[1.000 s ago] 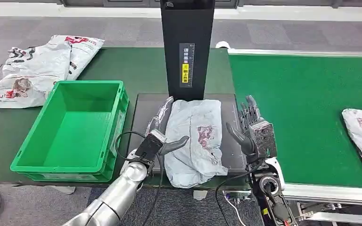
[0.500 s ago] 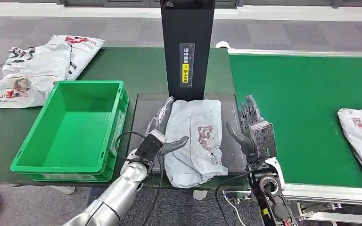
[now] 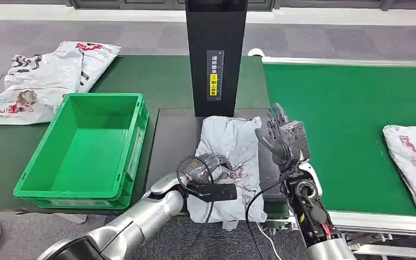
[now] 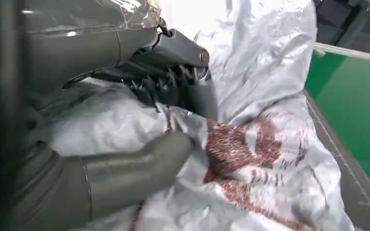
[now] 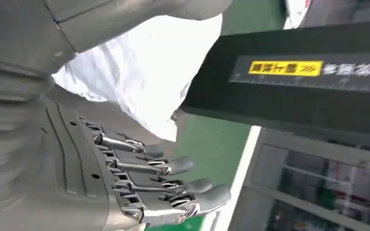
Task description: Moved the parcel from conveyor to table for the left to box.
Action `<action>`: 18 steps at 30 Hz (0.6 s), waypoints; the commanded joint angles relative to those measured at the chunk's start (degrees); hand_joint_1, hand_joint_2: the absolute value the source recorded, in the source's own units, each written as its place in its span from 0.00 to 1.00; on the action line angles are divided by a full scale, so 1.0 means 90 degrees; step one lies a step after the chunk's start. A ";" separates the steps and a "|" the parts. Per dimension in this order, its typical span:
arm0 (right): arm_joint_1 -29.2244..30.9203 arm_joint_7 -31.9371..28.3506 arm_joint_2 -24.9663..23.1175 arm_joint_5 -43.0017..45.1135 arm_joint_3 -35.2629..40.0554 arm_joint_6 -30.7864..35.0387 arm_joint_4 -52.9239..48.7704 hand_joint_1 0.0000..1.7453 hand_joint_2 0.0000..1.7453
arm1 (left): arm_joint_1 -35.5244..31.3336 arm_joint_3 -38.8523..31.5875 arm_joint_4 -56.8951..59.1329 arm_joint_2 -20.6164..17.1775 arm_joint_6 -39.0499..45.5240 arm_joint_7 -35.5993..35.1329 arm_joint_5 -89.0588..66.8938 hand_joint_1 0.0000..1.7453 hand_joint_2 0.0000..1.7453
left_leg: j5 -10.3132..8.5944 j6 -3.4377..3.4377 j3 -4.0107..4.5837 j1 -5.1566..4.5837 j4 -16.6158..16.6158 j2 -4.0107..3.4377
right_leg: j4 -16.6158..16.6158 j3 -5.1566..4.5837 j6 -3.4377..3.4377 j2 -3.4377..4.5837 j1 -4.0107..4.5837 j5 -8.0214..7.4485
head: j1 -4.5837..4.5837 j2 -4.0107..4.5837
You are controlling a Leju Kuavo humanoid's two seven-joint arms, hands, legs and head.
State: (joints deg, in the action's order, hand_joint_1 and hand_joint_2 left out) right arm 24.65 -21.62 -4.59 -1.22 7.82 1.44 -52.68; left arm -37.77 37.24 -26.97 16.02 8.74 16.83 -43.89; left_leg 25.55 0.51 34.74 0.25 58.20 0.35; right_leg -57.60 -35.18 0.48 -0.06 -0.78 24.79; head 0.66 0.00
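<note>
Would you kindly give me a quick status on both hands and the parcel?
Left hand gripping parcel on the dark pad. Right hand open beside it. Green crate empty, path clear.

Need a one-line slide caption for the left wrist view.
Left robot hand closes on the crumpled white parcel with red print, beside the green conveyor.

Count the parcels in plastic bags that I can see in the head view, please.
3, maybe more: one parcel on the dark pad under the left hand, one on the conveyor at right, and a pile beyond the green crate, which may hold several.
</note>
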 commanded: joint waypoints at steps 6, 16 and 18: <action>0.0126 0.0055 -0.0046 -0.0073 -0.0278 -0.0028 0.0498 0.00 1.00 | -0.0017 0.0365 0.0831 -0.0161 -0.0040 -0.0031 -0.0265 1.00 1.00 | 0.0003 0.0001 -0.0028 -0.0001 -0.0014 -0.0016 | 0.0012 0.0021 -0.0004 0.0013 0.0000 0.0001 | 0.0002 0.0000; 0.0150 0.0112 -0.0025 -0.0120 -0.0319 -0.0040 0.0394 0.00 1.00 | -0.0036 -0.0335 0.0491 -0.0141 0.0872 0.0240 -0.0195 1.00 1.00 | 0.0002 0.0002 -0.0026 -0.0001 -0.0013 -0.0017 | 0.0011 0.0017 -0.0005 0.0015 0.0000 0.0000 | 0.0002 -0.0002; 0.0161 0.0121 -0.0020 -0.0101 -0.0341 -0.0023 0.0404 0.00 1.00 | -0.0084 -0.0572 0.0167 -0.0160 0.1584 0.0326 -0.0084 1.00 1.00 | 0.0002 0.0002 -0.0019 0.0000 -0.0008 -0.0015 | 0.0007 0.0012 -0.0004 0.0014 0.0001 0.0000 | 0.0000 0.0000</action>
State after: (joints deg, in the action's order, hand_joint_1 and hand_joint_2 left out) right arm 24.67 -21.16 -4.59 -2.40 7.34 1.27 -50.93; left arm -38.93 38.27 -23.96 16.09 13.49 17.90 -46.71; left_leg 25.56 0.52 34.66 0.25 58.19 0.33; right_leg -57.60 -35.14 0.46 -0.03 -0.77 24.81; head 0.66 0.00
